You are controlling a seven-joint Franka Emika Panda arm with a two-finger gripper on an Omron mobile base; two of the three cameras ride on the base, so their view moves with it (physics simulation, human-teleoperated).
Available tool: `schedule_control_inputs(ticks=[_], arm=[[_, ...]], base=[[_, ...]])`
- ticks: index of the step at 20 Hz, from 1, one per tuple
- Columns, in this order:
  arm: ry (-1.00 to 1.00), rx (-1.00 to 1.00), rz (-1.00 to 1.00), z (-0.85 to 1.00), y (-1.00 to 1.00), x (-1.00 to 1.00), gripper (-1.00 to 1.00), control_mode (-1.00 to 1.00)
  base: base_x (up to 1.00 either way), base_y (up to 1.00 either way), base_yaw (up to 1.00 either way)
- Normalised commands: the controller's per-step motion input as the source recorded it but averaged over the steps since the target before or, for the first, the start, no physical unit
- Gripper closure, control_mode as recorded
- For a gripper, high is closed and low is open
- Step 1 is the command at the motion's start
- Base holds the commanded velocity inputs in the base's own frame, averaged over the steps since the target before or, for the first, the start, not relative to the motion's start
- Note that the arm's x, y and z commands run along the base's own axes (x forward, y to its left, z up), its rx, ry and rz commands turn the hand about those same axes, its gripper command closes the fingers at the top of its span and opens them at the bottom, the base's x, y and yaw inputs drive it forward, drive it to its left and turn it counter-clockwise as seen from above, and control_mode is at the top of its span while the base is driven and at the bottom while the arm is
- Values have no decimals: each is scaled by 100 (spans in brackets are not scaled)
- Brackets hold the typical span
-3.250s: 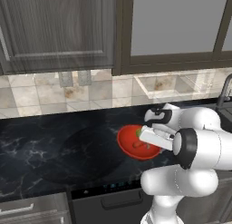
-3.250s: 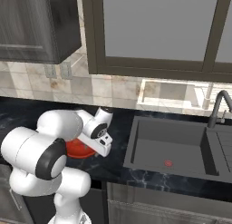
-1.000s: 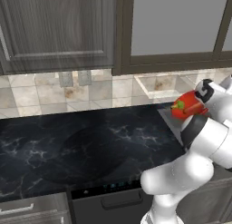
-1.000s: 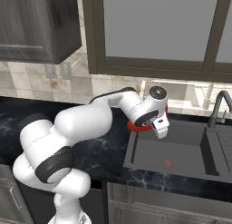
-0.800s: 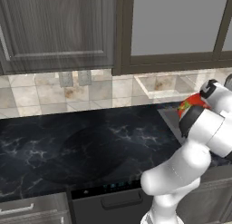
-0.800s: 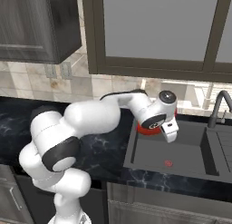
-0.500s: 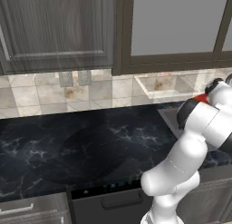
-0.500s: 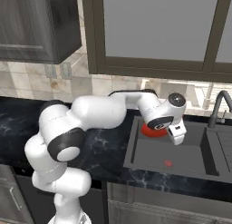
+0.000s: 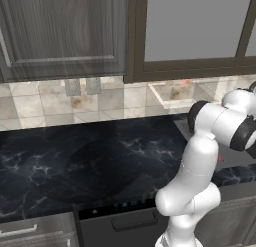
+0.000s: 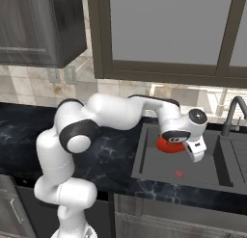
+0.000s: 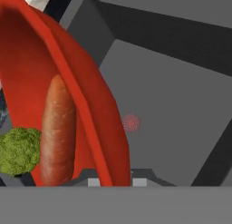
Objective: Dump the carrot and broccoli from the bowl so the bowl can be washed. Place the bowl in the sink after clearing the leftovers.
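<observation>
The tool is holding the bowl over the sink (its grip is hidden, so I cannot tell). The carrot and broccoli are lying inside the bowl.

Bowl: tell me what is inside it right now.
In the hand view the bowl holds the carrot and the broccoli. Its lowest part is hidden behind the grey gripper body, so anything there stays unseen.

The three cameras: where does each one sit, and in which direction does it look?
Left base view: behind the arm's left, looking forward-down over the countertop; white arm at right.
Right base view: behind its right, facing the sink; arm reaching, bowl held over the basin.
Hand view: on the hand, looking along the gripper at bowl, carrot, broccoli.
Shared: right base and hand views show bowl, sink.
</observation>
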Motion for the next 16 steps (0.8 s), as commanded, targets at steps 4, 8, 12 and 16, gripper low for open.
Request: schedule_control_inputs(ticks=[4, 8, 12, 16], arm=[[3, -4, 0, -41, 0, 28, 100, -100], [1, -9, 0, -51, 0, 32, 100, -100], [0, -12, 0, -44, 0, 26, 100, -100], [0, -15, 0, -25, 0, 24, 100, -100]], base=[[0, 0, 0], [0, 0, 0], [0, 0, 0], [0, 0, 0]])
